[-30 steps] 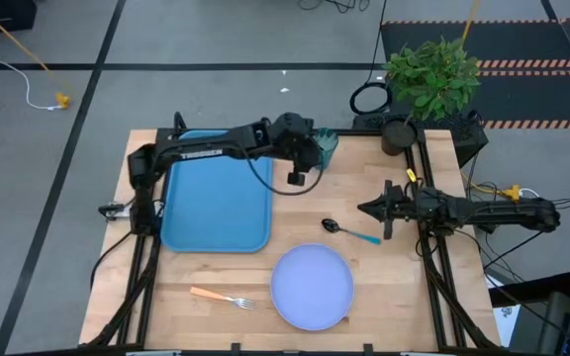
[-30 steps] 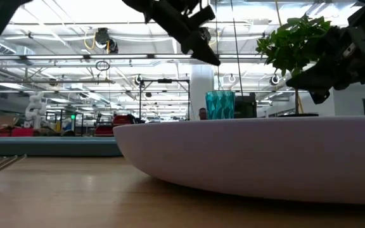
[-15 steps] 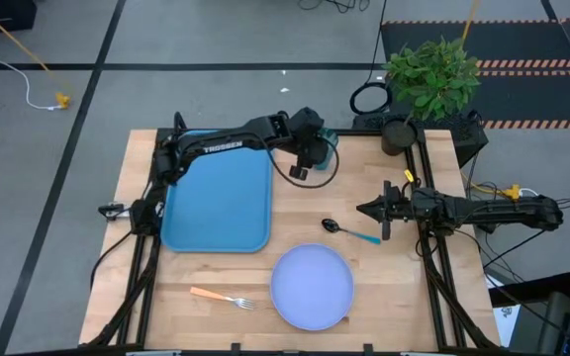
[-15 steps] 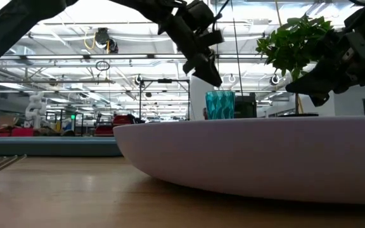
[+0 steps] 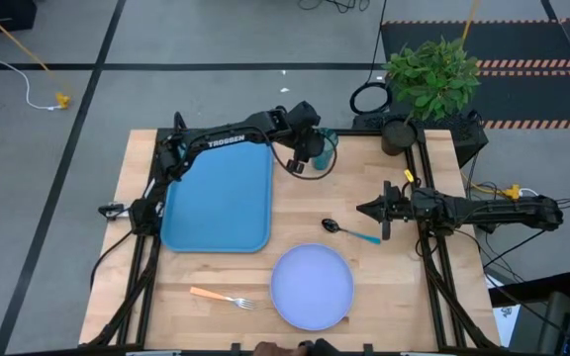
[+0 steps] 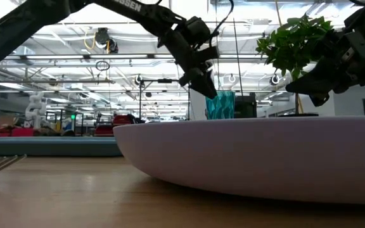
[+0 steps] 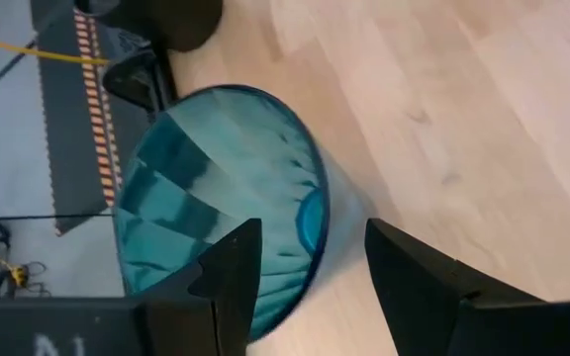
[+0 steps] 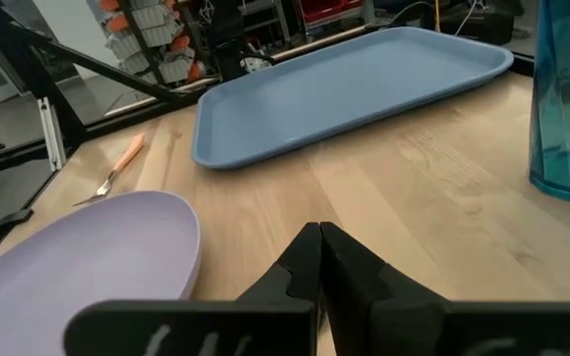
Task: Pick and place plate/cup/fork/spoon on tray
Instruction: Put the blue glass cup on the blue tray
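Note:
The teal cup point(image 5: 328, 141) stands upright on its base at the table's far edge, and also shows in the low view point(image 6: 221, 104). My left gripper point(image 7: 310, 267) is open at the cup's rim point(image 7: 317, 213). One finger point(image 7: 228, 272) is over the cup's mouth and the other point(image 7: 414, 282) is outside its wall. In the high view it is at the cup's left side point(image 5: 310, 153). My right gripper point(image 5: 364, 210) is shut and empty, hovering by the spoon point(image 5: 349, 231). The blue tray point(image 5: 216, 193), the plate point(image 5: 311, 287) and the fork point(image 5: 221, 297) lie flat on the table.
A potted plant point(image 5: 428, 79) stands at the far right corner, close to the cup. The tray lies left of the cup with its bed bare. The plate and fork lie near the front edge.
My left gripper has moved toward the table's far edge and down, from above and to the near-left of the cup to its rim. The cup has stayed in place. My right arm has kept still.

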### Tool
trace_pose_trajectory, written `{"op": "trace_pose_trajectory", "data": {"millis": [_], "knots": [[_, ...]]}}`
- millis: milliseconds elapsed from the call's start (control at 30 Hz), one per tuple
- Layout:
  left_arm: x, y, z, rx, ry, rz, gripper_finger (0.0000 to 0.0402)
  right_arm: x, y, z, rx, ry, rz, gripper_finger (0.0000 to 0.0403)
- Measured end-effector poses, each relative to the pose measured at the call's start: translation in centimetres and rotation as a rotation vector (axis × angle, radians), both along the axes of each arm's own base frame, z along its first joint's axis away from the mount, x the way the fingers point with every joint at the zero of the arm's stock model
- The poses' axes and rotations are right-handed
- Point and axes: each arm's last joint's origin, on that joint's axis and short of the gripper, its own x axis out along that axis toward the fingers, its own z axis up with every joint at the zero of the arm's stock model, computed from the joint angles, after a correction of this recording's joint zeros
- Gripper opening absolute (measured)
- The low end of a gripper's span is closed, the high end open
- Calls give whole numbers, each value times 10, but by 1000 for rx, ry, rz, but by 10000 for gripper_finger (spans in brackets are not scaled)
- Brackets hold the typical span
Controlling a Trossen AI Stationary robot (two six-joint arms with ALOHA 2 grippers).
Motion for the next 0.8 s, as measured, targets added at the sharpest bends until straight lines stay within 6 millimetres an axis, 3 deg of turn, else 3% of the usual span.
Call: {"op": "trace_pose_trajectory", "data": {"millis": [200,433,600,800], "knots": [[1,1,-9,31,44,-65,115,0,0,1,-27,-13,2,0],[0,-5,-2,27,28,-89,14,0,0,1,-40,-10,5,0],[-8,-18,21,17,24,-39,15,0,0,1,-45,-9,6,0],[-37,-48,68,-6,45,10,11,0,0,1,-44,-10,5,0]]}}
